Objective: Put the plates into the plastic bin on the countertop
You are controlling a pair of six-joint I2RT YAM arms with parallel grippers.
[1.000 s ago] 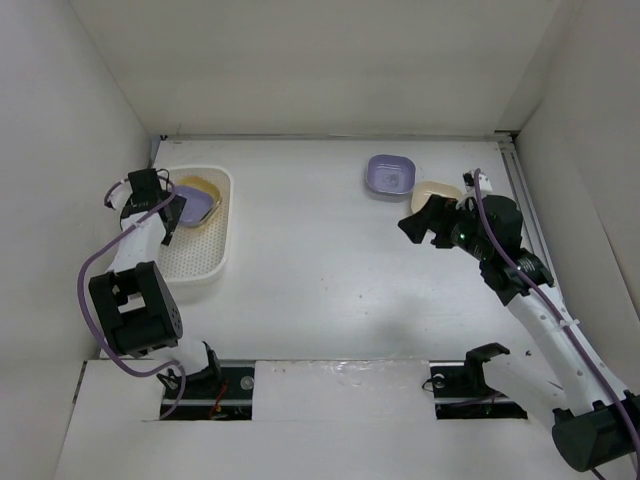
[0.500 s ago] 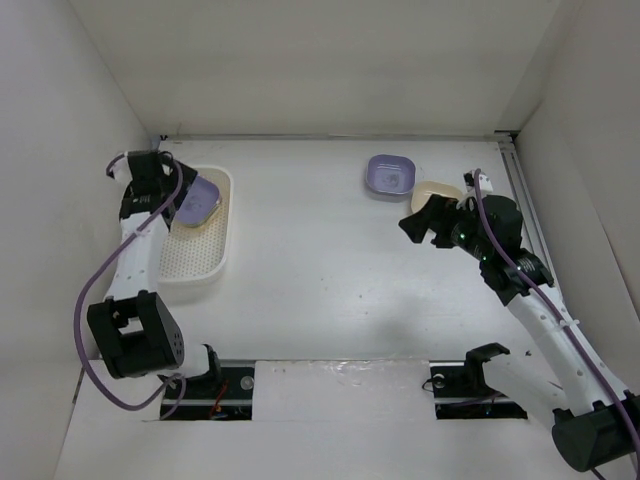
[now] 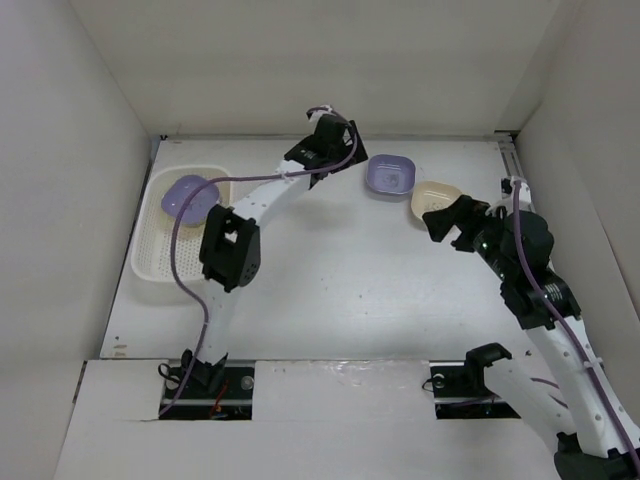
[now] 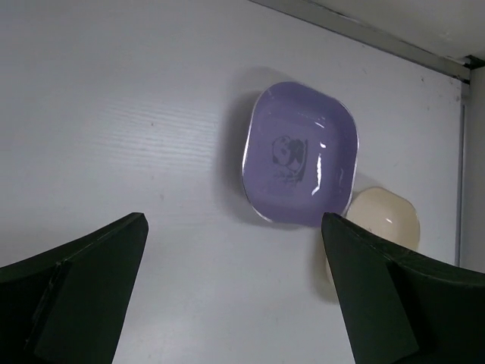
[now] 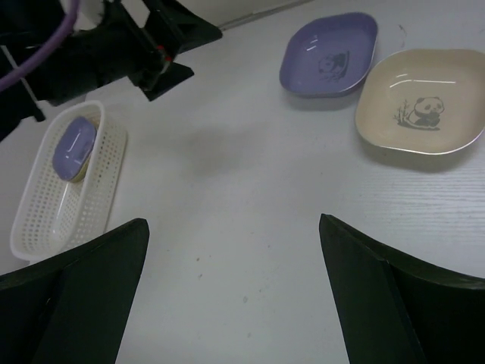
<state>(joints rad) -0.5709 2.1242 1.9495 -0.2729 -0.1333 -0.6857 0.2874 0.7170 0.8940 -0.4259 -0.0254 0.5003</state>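
Note:
A lavender plate (image 3: 389, 174) and a cream plate (image 3: 433, 196) lie side by side on the countertop (image 3: 330, 260) at the back right. Both have a dark panda motif. My left gripper (image 3: 342, 150) is stretched across to just left of the lavender plate (image 4: 299, 155), open and empty (image 4: 233, 227). The cream plate (image 4: 383, 220) lies beyond it. My right gripper (image 3: 450, 212) hovers at the cream plate's near edge, open and empty (image 5: 233, 227). Another lavender plate (image 3: 187, 197) rests in the far end of the plastic bin (image 3: 150, 275) at the left.
White walls close in the countertop at the back and on both sides. In the right wrist view the bin (image 5: 38, 220) sits far left, the left gripper (image 5: 163, 38) at top left, and the two plates (image 5: 330, 54) (image 5: 420, 102) at top right.
My left gripper opened over the bin and left the lavender plate there. The left arm then swung right, across to the back middle. The right arm drew slightly right and up.

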